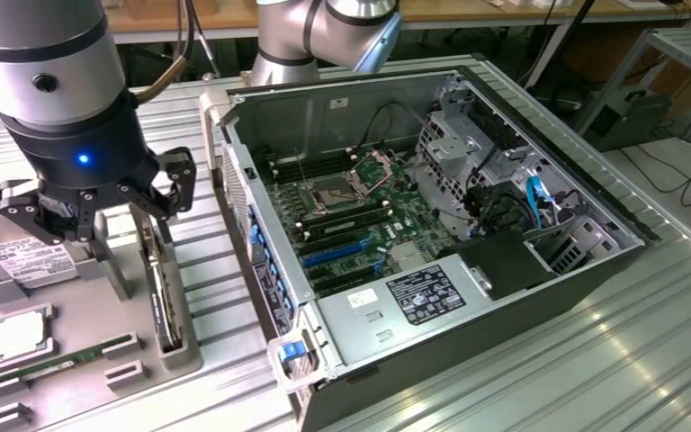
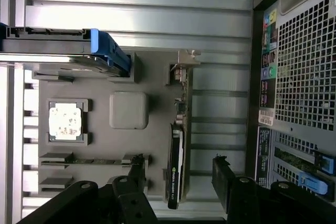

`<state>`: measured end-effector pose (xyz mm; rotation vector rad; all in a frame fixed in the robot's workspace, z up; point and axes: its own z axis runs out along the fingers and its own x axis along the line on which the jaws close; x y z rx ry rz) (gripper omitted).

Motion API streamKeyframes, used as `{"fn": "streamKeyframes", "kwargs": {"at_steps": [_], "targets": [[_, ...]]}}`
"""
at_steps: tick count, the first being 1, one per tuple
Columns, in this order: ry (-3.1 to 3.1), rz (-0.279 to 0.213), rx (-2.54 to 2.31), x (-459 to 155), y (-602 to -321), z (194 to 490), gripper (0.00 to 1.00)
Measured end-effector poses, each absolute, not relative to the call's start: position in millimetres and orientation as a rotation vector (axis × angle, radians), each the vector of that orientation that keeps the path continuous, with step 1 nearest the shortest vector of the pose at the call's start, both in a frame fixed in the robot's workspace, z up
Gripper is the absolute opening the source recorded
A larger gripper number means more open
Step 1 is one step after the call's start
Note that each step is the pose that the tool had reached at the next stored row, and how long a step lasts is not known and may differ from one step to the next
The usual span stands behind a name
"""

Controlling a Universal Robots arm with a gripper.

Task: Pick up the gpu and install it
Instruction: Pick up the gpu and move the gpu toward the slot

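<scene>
The gripper (image 1: 105,216) hangs in the left part of the exterior view, over a grey tray (image 1: 82,387) of computer parts on the slatted metal desk (image 1: 586,360). Its jaws are spread wide and hold nothing. In the wrist view the two black fingers (image 2: 137,169) stand on either side of the gpu (image 2: 176,150), with a gap showing between each finger and the card.

The gpu (image 1: 166,297) stands on its long edge in a slot along the tray's side nearest the computer case (image 1: 321,108), in the lower left of the exterior view. Its metal bracket end points away from the gripper in the wrist view.

Other parts share the tray: a hard drive (image 1: 22,256) with a white label at the far left of the exterior view, a square processor chip (image 1: 19,335) below it, and a thin green memory stick (image 1: 64,360) lower still.

The case lies open on its side in the middle of the exterior view, and its green motherboard (image 1: 358,207) faces up. The wrist view catches the case's perforated rear panel (image 2: 304,66) just beside the tray.
</scene>
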<state>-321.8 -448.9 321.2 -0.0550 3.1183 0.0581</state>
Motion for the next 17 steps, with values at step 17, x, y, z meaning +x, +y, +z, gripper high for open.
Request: {"fn": "streamKeyframes", "kwargs": {"at_steps": [17], "targets": [[3.118, 0.053, -0.047, -322.4, -452.8, 297.6, 0.63]]}}
